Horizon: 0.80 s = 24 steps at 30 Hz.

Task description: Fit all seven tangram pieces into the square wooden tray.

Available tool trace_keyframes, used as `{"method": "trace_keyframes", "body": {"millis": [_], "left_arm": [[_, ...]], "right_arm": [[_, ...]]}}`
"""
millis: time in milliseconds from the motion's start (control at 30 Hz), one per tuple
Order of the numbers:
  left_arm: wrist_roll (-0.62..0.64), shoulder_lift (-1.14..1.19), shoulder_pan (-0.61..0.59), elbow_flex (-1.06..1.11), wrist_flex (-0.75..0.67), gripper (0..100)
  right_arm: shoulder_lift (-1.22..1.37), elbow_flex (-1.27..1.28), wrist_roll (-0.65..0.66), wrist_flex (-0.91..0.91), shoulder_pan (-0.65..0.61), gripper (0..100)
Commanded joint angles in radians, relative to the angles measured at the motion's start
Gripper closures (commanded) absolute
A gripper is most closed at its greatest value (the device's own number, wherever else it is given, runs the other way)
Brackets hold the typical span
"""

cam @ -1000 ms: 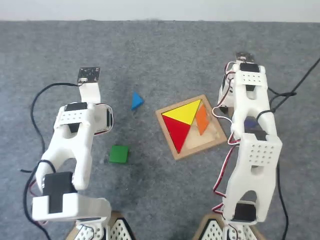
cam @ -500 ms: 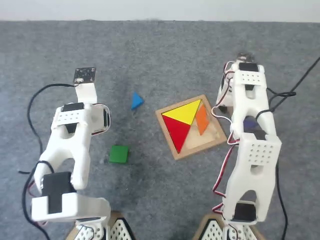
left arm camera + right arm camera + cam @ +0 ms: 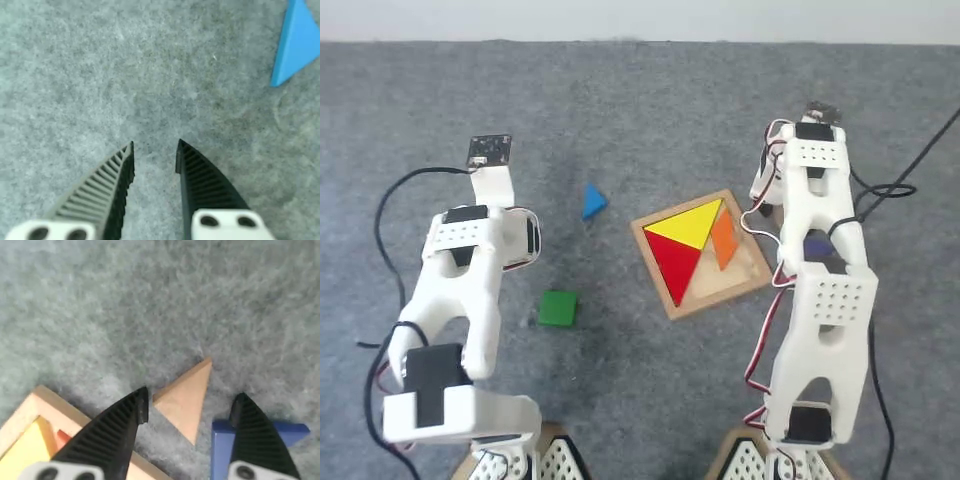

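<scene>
The square wooden tray (image 3: 748, 265) lies at mid-table holding a yellow triangle (image 3: 688, 225), a red triangle (image 3: 672, 265) and an orange piece (image 3: 723, 240). A blue triangle (image 3: 593, 202) and a green square (image 3: 557, 308) lie on the carpet to its left. My right gripper (image 3: 191, 396) is open just past the tray's corner (image 3: 55, 400), its fingers on either side of a tan wooden triangle (image 3: 184, 397). A dark blue piece (image 3: 260, 437) lies partly behind one finger. My left gripper (image 3: 155, 144) is open over bare carpet, with the blue triangle (image 3: 297, 42) off to one side.
Grey carpet covers the whole table. The left arm (image 3: 470, 250) stands left of the green square, and the right arm (image 3: 820, 260) runs along the tray's right side. A black cable (image 3: 910, 175) trails at the far right.
The left arm has shifted a little to the left. The right arm has edged slightly farther from the base. No piece has moved.
</scene>
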Motion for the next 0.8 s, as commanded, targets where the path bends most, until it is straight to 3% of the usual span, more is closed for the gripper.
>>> {"method": "trace_keyframes", "body": {"millis": [0, 233, 567, 767], "left_arm": [[0.005, -0.052, -0.006, -0.004, -0.012, 87], [0.005, -0.052, -0.006, -0.004, -0.012, 87], [0.005, -0.052, -0.006, -0.004, -0.012, 87], [0.005, -0.052, -0.006, -0.004, -0.012, 87]], "right_arm": [[-0.005, -0.052, -0.015, -0.016, -0.008, 73.2], [-0.005, -0.052, 0.018, -0.019, -0.019, 88.2], [-0.058, -0.052, 0.038, 0.013, -0.021, 89.0], [-0.205, -0.052, 0.198, 0.12, -0.116, 89.0]]}}
